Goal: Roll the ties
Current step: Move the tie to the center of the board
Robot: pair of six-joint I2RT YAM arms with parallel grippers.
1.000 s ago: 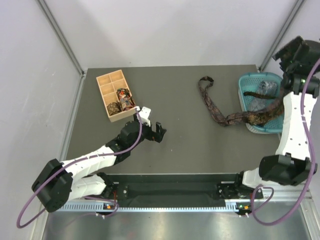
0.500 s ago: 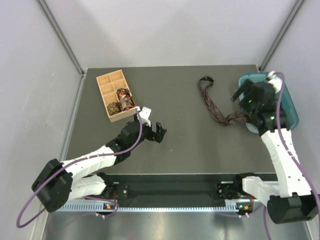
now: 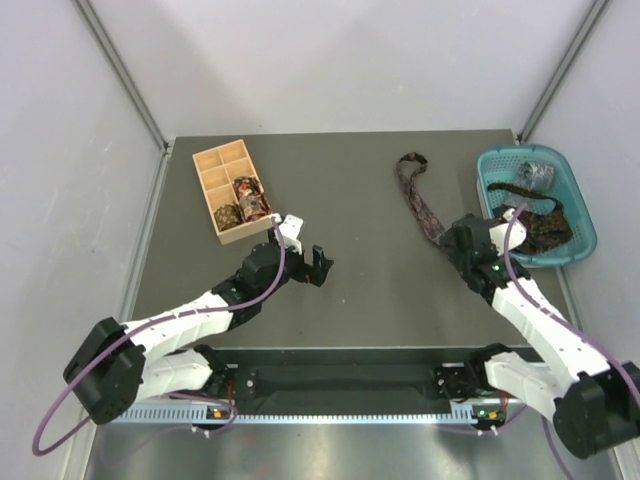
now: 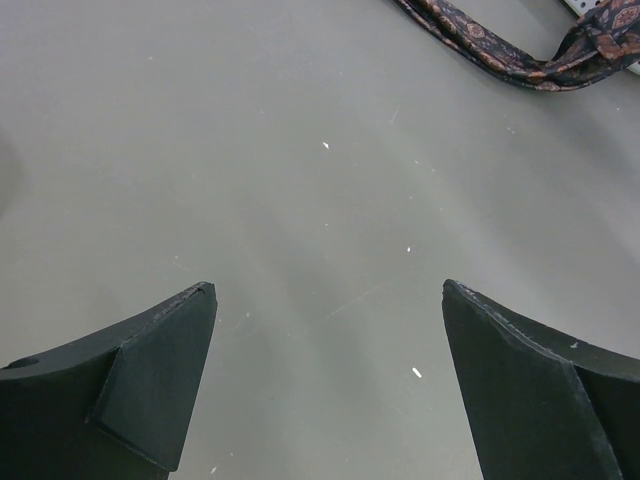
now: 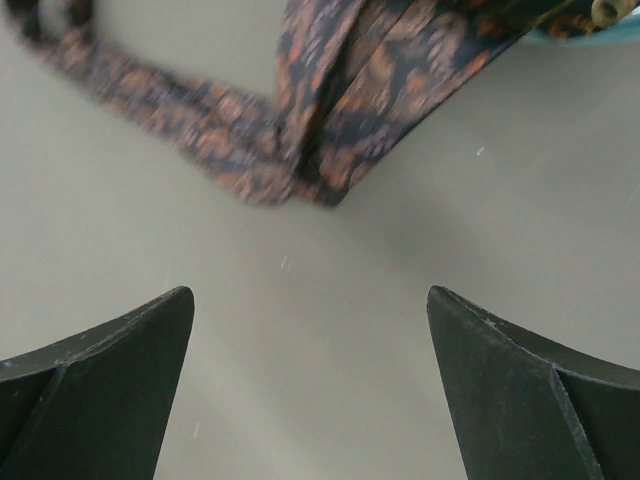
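Note:
A long maroon-brown paisley tie (image 3: pixel 412 195) lies unrolled on the dark table, its far end looped and its other end trailing into the teal basket (image 3: pixel 525 150). My right gripper (image 3: pixel 452 240) stands open low over the table just short of the tie's bend, with the tie (image 5: pixel 330 110) ahead of its fingers and nothing between them (image 5: pixel 310 295). My left gripper (image 3: pixel 312 255) stands open over bare table left of centre, empty (image 4: pixel 330 290); the tie (image 4: pixel 480 40) shows far off. Three rolled ties (image 3: pixel 248 192) sit in the wooden box (image 3: pixel 212 160).
The basket at the right edge holds a grey silvery tie (image 3: pixel 535 175) and a dark patterned one. Its teal rim (image 5: pixel 610 35) shows in the right wrist view. The box stands at the back left.
My right arm has swung down from high over the basket to low over the table beside the tie's bend, staying open. The left arm and the ties have not moved.

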